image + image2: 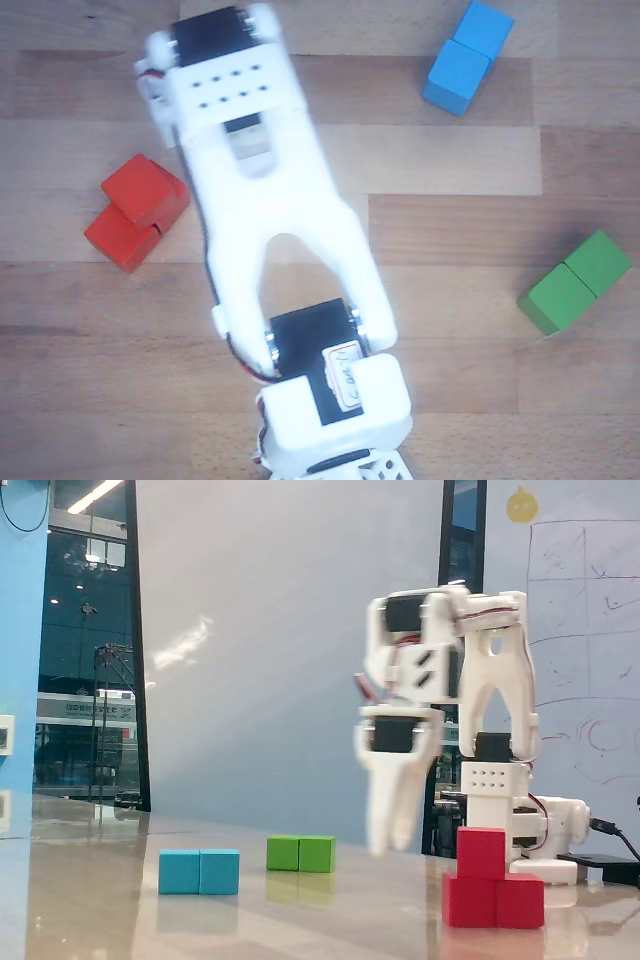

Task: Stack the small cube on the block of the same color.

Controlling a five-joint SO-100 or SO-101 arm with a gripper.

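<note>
The small red cube (pixel 481 851) rests on the left half of the red two-cube block (pixel 494 900) in the fixed view. Seen from above in the other view, the small cube (pixel 150 190) lies across the red block (pixel 118 238), left of the white arm (pixel 270 220). My gripper (pixel 392 848) hangs blurred to the left of the stack and clear of it. Its fingers point down a little apart, with nothing between them. In the other view the arm's own body hides the fingers.
A blue two-cube block (pixel 199 871) (pixel 467 55) and a green one (pixel 300 853) (pixel 575 282) lie on the wooden table. The arm's base (pixel 540 825) stands behind the red stack in the fixed view.
</note>
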